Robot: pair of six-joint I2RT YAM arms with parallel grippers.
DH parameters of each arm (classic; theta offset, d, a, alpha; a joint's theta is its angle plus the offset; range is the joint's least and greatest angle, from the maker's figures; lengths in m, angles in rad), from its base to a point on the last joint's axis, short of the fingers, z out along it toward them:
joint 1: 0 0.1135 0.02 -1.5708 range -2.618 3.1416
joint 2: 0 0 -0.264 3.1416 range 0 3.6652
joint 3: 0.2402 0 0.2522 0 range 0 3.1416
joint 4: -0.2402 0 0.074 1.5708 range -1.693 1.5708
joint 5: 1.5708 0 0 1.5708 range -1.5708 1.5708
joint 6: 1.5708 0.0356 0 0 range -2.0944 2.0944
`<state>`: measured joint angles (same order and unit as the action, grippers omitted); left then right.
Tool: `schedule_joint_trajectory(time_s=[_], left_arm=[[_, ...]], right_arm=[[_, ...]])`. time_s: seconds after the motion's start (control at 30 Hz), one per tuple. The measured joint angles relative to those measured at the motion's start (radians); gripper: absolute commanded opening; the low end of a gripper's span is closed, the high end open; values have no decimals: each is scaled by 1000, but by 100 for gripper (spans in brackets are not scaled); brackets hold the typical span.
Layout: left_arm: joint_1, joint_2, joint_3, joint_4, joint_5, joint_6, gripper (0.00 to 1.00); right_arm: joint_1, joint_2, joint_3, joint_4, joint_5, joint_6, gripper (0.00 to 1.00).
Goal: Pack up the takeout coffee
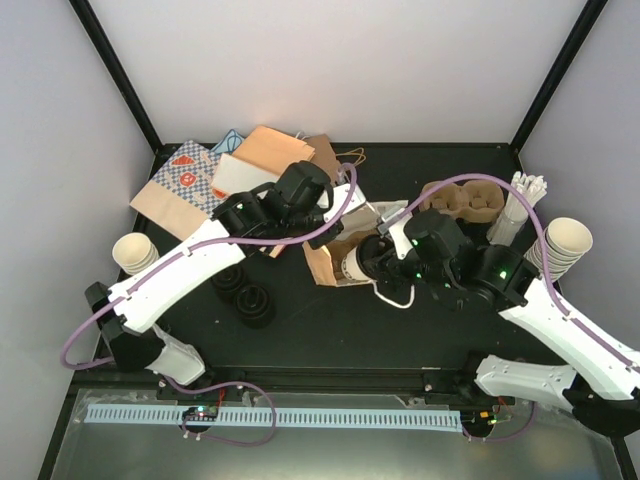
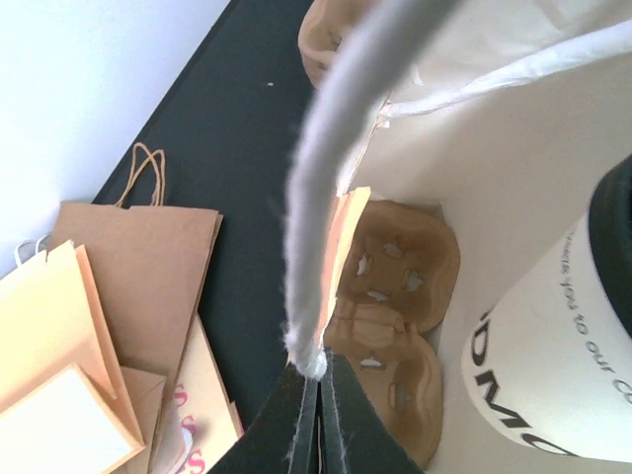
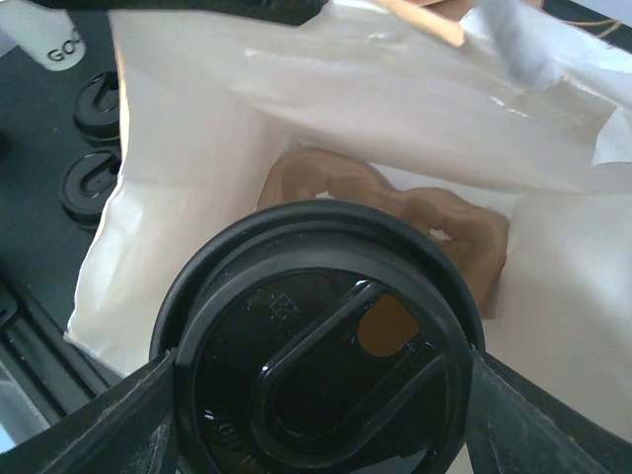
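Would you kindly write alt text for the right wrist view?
A black-lidded cup, held in the right gripper, fills the foreground at the mouth of an open white bag. A brown pulp carrier lies inside the bag beyond it.

Brightly, evenly lit from above, softly shadowed. Badly blurred at the grey bag handle (image 2: 331,168) just above the left claw (image 2: 318,387). Sharp at the black lid (image 3: 321,326) inside the right claw (image 3: 324,400), faintly glared.

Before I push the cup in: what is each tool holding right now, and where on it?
Left tool pinches the white bag at its mouth edge. Right tool holds the lidded cup, fingers on opposite sides near its lid.
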<state>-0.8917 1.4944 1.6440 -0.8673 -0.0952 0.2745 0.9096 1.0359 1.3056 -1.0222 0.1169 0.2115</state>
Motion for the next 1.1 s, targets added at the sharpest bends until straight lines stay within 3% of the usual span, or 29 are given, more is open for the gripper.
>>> schedule_joint_trajectory(time_s=[0.67,1.1], left_arm=[[-1,-223,-254,67,19,21,2],[-14,-436,-476,145,196,12,2]], right_arm=[[354,-67,-200,149,208,20,63],[542,-74,-282,238,400,-93,65]])
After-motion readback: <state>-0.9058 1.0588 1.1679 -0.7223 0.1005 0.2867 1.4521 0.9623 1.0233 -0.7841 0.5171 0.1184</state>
